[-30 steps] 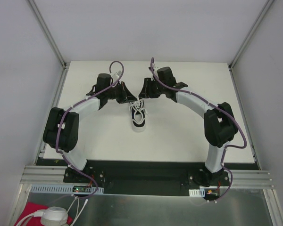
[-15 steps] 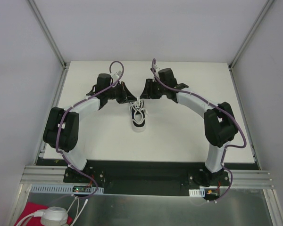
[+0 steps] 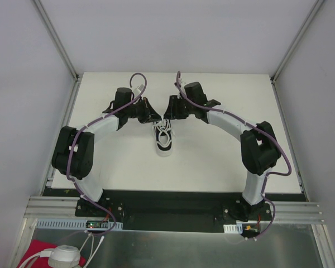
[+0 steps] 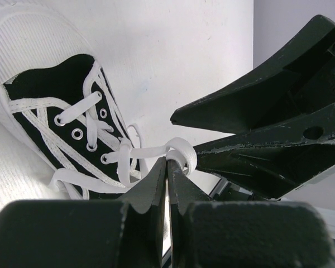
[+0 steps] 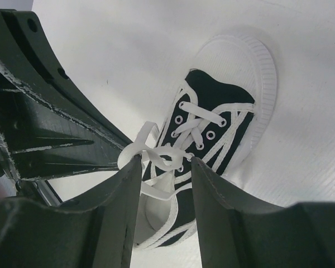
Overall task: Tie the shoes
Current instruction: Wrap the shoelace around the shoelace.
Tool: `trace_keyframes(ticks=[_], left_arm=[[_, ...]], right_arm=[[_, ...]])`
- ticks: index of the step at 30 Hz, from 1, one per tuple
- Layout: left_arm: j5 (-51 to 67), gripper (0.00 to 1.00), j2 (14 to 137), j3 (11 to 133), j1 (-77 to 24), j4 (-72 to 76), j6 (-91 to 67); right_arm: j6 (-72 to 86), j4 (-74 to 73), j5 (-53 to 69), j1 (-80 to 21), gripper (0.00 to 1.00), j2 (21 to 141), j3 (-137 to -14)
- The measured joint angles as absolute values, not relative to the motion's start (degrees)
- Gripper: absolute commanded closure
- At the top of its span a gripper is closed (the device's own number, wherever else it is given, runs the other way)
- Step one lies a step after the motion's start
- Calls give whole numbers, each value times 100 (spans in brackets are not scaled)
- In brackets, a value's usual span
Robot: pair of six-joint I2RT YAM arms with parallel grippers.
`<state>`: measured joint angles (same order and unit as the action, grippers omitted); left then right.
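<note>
The black sneaker [image 3: 164,139] lies in the middle of the table [image 3: 223,159], toe at 12 o'clock, and at its 12 o'clock end the left gripper [image 4: 167,166] is clenched on a lace loop [image 4: 182,152], seemingly to hold it taut while the right gripper [image 5: 164,162], jaws apart, straddles the crossed strands from 2 o'clock.

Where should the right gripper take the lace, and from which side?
Take the lace at its crossing by the ankle opening, coming in from the right; the open right gripper straddles it there. The shut left gripper pinches the neighbouring loop, so that stretch looks lifted off the sneaker.
</note>
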<state>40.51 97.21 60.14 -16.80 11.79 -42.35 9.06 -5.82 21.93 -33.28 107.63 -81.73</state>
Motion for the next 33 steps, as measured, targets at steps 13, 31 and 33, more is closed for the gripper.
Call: trace_keyframes(ticks=[13, 31, 33], left_arm=[[4110, 100, 9721, 5994, -1680, 1181, -4246], [4198, 100, 9721, 5972, -1680, 1232, -4274], [4198, 100, 9721, 5972, -1680, 1260, -4276]], right_arm=[[908, -582, 2139, -3341, 56, 10763, -8208], [978, -676, 2294, -3531, 57, 10785, -8519], [965, -692, 2283, -3531, 56, 10785, -8519]])
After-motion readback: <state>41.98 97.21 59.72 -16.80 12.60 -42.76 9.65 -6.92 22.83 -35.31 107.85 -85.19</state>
